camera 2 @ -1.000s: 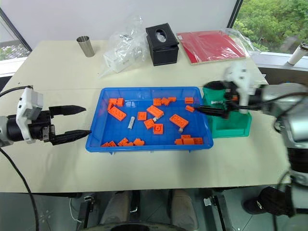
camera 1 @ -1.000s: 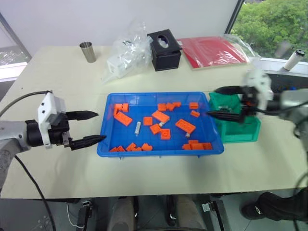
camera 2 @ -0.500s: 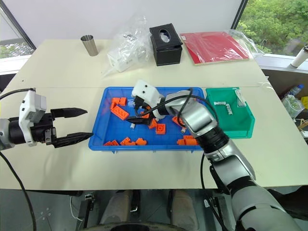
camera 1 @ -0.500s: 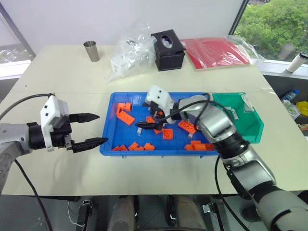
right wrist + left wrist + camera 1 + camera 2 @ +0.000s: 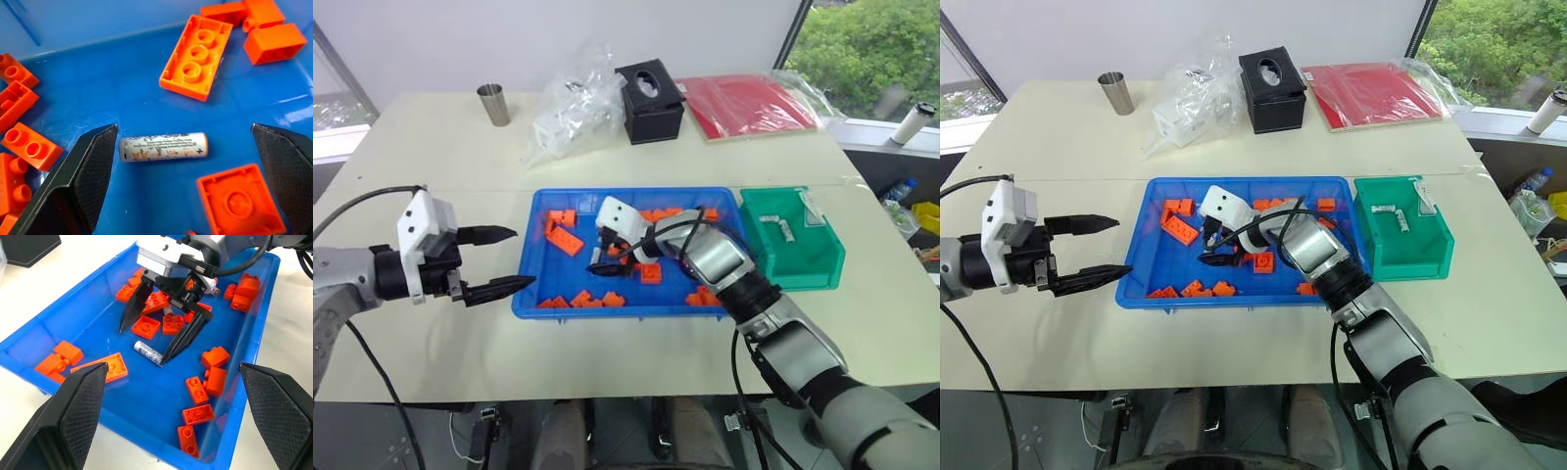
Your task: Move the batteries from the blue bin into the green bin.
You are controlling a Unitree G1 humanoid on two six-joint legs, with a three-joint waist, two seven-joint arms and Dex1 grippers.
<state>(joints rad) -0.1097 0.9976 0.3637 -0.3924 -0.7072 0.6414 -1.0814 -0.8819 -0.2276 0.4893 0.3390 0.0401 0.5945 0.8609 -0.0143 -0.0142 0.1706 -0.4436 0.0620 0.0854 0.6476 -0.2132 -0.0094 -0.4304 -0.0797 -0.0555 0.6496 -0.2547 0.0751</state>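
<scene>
The blue bin (image 5: 533, 257) sits mid-table with orange bricks (image 5: 564, 241) scattered inside. One silver battery (image 5: 164, 146) lies flat on its floor, also seen as the battery (image 5: 146, 351). My right gripper (image 5: 143, 343) is open and low inside the bin, one fingertip on each side of that battery, not touching it. My left gripper (image 5: 524, 257) hovers open and empty just outside the bin's left wall. The green bin (image 5: 824, 264) stands against the blue bin's right end, with two small silver batteries (image 5: 1388, 210) inside.
At the back of the table are a steel cup (image 5: 490, 104), a crumpled clear plastic bag (image 5: 573, 108), a black tissue box (image 5: 649, 101) and a red folder (image 5: 749, 104). Bricks (image 5: 196, 56) lie close around the battery.
My right gripper swung from over the green bin leftward into the blue bin and sank until its open fingers straddle a battery. The left gripper stayed put.
</scene>
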